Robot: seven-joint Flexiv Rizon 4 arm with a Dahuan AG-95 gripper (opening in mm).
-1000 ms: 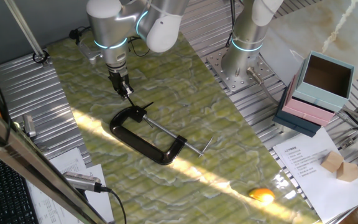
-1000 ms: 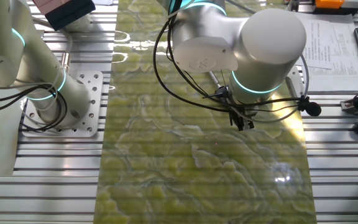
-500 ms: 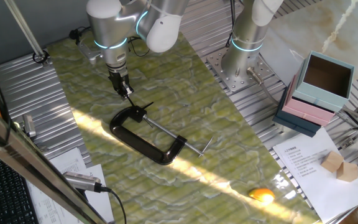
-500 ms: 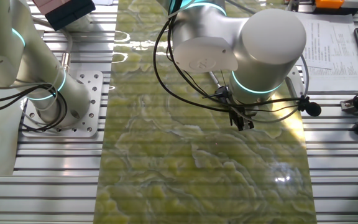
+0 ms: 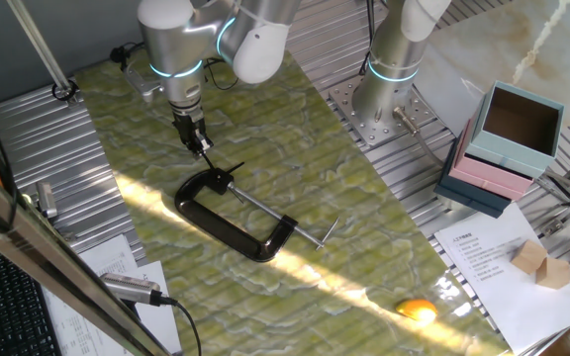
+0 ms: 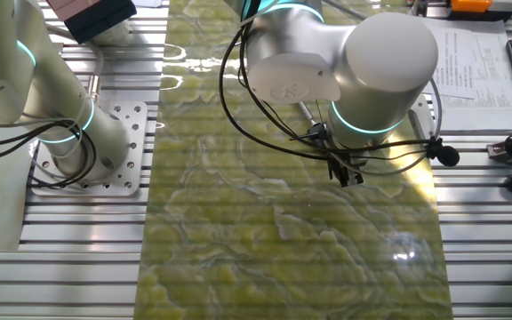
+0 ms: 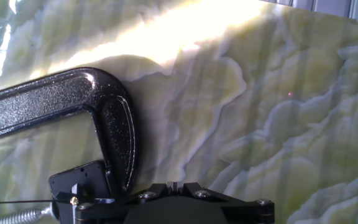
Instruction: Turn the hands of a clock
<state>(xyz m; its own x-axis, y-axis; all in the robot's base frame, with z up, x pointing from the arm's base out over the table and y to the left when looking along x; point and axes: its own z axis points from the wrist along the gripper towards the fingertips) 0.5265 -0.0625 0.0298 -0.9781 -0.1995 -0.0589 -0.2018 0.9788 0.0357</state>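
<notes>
The black C-clamp point(image 5: 228, 215) lies on the green marbled mat. The clock hands point(image 5: 232, 172) are thin black strips at the clamp's upper jaw, with one tip pointing up and right. My gripper point(image 5: 204, 148) hangs just above and to the left of them, with its fingers closed together at the tip of one of them. In the hand view the clamp's frame point(image 7: 61, 99) fills the left side. A small black block with a brass pivot point(image 7: 73, 200) sits beside my gripper point(image 7: 173, 185). In the other fixed view my gripper point(image 6: 347, 175) shows, while the arm hides most of the clamp.
The clamp's silver screw rod point(image 5: 285, 222) runs to the lower right with a T-bar at its end. A second arm's base point(image 5: 384, 94) stands at the back. Pink and blue boxes point(image 5: 508, 148), papers and a small orange object point(image 5: 417, 311) lie to the right.
</notes>
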